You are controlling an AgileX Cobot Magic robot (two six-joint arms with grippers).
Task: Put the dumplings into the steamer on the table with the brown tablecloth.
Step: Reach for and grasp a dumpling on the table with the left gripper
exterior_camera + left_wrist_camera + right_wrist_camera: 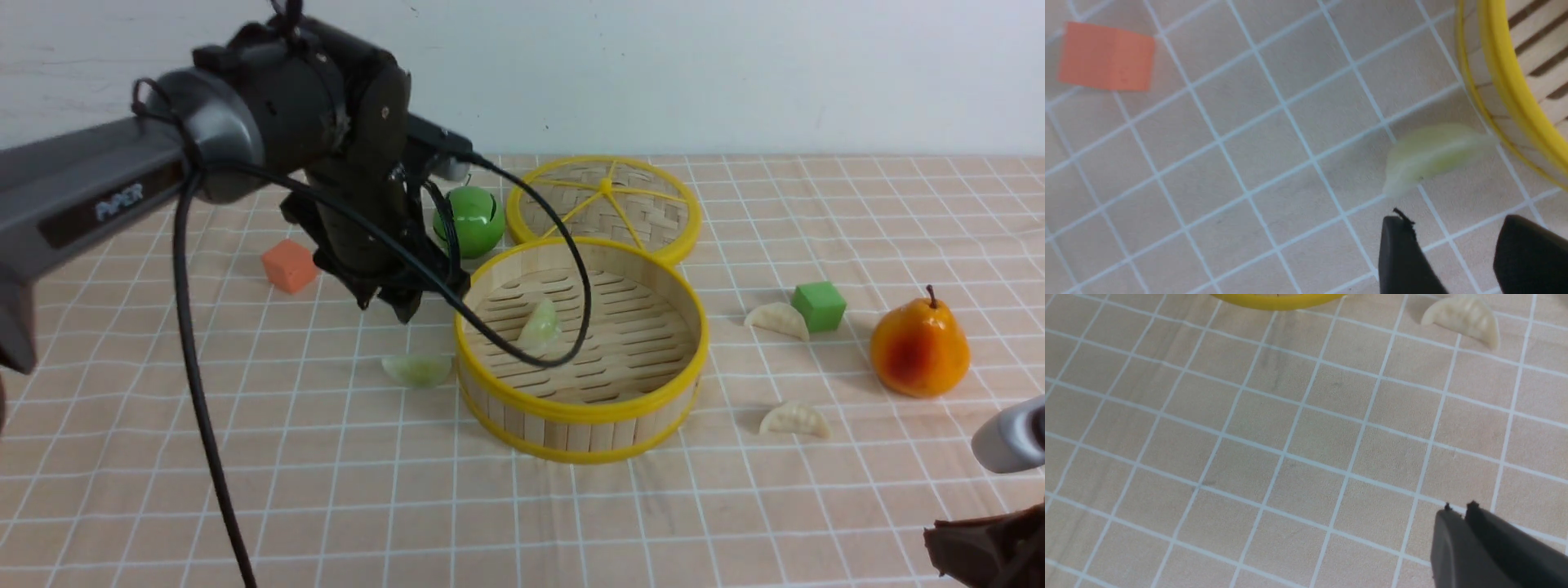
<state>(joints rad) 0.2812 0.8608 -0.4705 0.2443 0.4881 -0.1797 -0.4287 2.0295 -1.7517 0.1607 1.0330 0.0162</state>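
Note:
The steamer stands mid-table on the brown tablecloth. One pale green dumpling lies inside it. A second green dumpling rests on the cloth against the steamer's left wall; in the left wrist view this dumpling sits just beyond the fingertips. My left gripper hovers above it, open and empty. Two cream dumplings lie right of the steamer. My right gripper is shut and empty at the near right, with a cream dumpling ahead of it.
The woven lid lies flat behind the steamer, with a green ball to its left. An orange cube is at the left. A green cube and a pear are at the right.

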